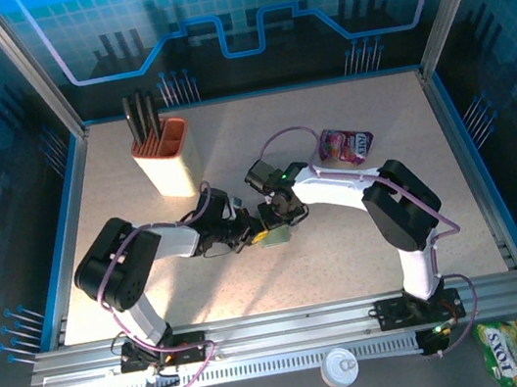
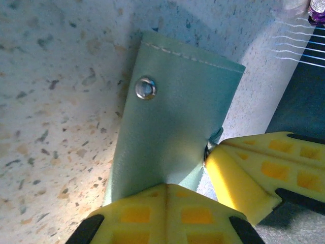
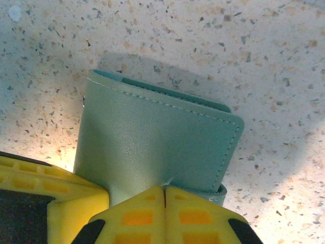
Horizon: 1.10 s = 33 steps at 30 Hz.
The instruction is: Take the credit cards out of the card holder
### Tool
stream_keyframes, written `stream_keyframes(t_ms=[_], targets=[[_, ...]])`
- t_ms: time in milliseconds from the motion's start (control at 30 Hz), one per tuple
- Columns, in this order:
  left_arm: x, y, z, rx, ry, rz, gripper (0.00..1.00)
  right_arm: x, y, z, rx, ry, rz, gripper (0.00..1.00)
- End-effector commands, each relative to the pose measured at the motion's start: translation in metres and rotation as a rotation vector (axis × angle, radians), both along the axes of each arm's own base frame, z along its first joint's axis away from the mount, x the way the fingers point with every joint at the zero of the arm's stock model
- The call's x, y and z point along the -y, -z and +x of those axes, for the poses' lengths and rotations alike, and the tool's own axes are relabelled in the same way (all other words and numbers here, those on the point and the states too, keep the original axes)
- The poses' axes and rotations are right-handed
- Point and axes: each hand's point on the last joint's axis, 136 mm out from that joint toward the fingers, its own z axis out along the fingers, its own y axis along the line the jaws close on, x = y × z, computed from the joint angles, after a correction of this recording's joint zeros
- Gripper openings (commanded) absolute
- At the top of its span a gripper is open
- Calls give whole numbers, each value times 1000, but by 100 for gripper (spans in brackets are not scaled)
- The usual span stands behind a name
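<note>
Speckled tabletop [image 1: 368, 255]; card holder [image 1: 273, 236] sits mid-table between my arms. My left gripper [image 2: 167, 190] and right gripper [image 3: 164, 192] are each clamped on an edge of it. Looks light, floppy, slick leatherette. Best grip is by the stitched edges. Cards not visible.

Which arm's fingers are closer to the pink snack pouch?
Right. The right fingers pinch the wallet on the side toward the pouch; the left fingers pinch its other side, farther away.

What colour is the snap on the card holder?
Shiny silver snap, on the pale green card holder; left wrist view shows it best.
</note>
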Motion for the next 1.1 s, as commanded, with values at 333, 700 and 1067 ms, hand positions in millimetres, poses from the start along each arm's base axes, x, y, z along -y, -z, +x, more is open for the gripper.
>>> stream_keyframes(t_ms=[333, 700, 1067], targets=[[-53, 78, -45, -261, -111, 252, 5, 77, -2, -14, 11, -58, -465, 0], [-35, 54, -30, -184, -51, 179, 12, 61, -6, -14, -32, 62, -167, 9], [-19, 23, -18, -119, -17, 131, 22, 45, 0, -14, -137, 168, 190, 22]])
